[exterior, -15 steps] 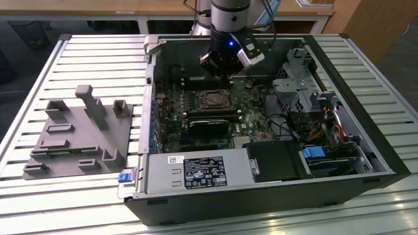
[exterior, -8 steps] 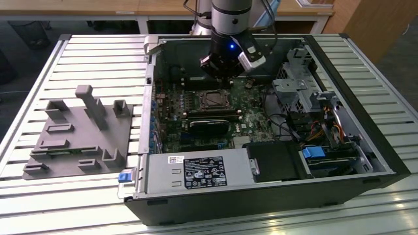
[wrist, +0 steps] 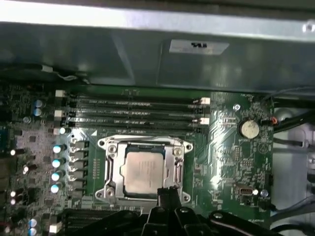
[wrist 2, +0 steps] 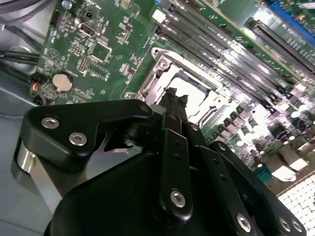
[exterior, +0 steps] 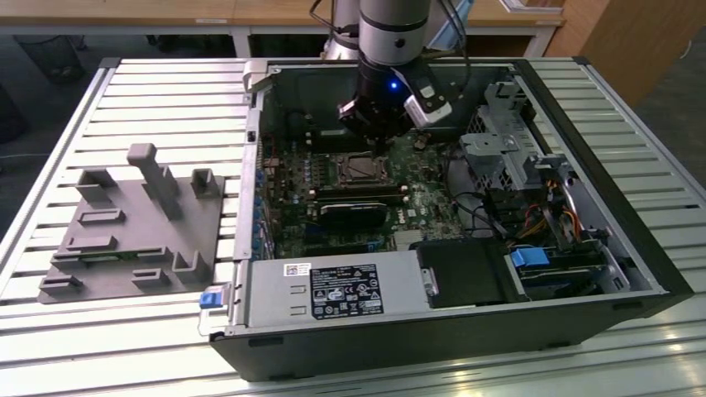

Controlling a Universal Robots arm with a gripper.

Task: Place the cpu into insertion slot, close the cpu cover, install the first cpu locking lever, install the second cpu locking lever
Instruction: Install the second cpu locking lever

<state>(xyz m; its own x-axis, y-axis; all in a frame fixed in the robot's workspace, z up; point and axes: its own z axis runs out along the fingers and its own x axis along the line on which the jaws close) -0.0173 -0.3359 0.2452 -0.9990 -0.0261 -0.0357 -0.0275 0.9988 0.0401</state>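
- The arm is reaching down into an open computer case that lies on its side on a slatted metal bench.
- The end effector hangs right over the motherboard, its tips just above the near edge of the socket area.
- In the first wrist view the end effector has its fingers pressed together with nothing between them; the second wrist view shows the same thing, two slim black tips side by side, no gap.
- The cpu is already sitting in the insertion slot, silvery face up.
- The cpu cover looks to be lying down flat over it, the chip showing through the window in the middle. Can't really tell from here whether the levers along the sides are latched.
- The fingertips sit at the edge of the socket frame, just beside the chip. Touching the frame or not, I honestly can't say.
- There's a row of long memory slots past the socket, and a coin battery off to one side of it.
- Over on the exterior view's left, a grey plastic holder with posts and pockets sits on the bench, right beside the case.
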